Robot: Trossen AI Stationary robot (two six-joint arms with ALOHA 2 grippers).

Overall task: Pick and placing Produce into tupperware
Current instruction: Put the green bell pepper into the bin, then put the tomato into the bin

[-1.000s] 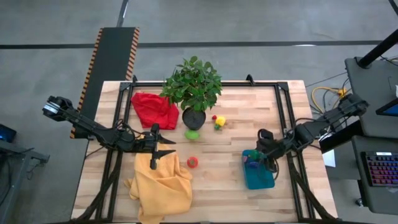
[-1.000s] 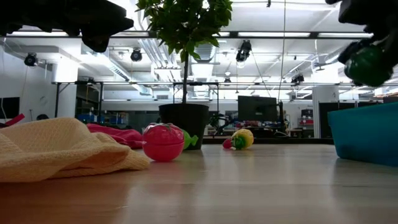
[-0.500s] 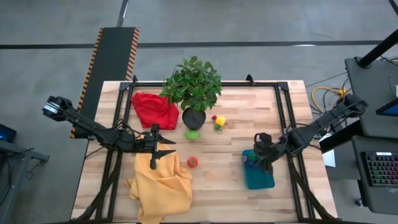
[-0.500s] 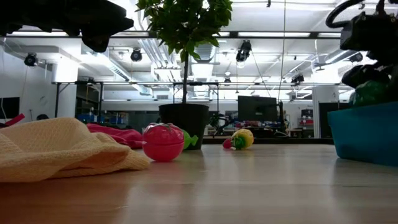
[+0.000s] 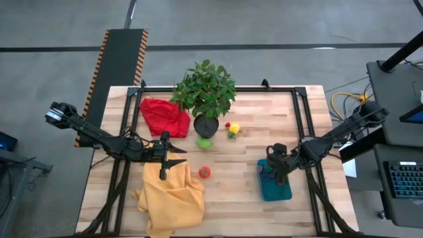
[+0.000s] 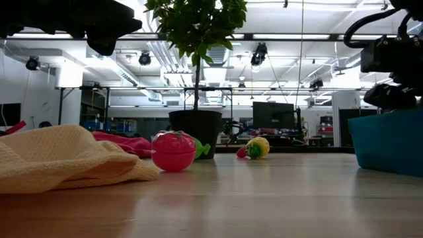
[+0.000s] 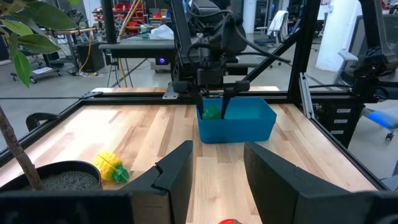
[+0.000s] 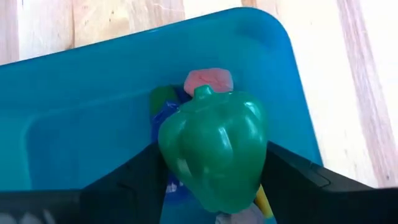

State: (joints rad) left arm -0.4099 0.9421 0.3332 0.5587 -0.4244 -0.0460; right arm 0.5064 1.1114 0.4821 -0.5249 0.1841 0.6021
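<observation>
Jaws of the right gripper (image 8: 211,186) clamp a green pepper (image 8: 213,148) inside the tupperware (image 8: 74,118), pink produce (image 8: 208,79) just beyond; left gripper (image 7: 217,168) hovers open-jawed above the yellow cloth (image 5: 170,195).

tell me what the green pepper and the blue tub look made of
Green pepper: looks like hard molded plastic, glossy, with bright highlights on smooth lobes. It sits between the right hand's fingers.

Blue tub: likely plastic too, smooth with a softer sheen, rounded corner and thin rim. The exact plastic can't be told.
</observation>
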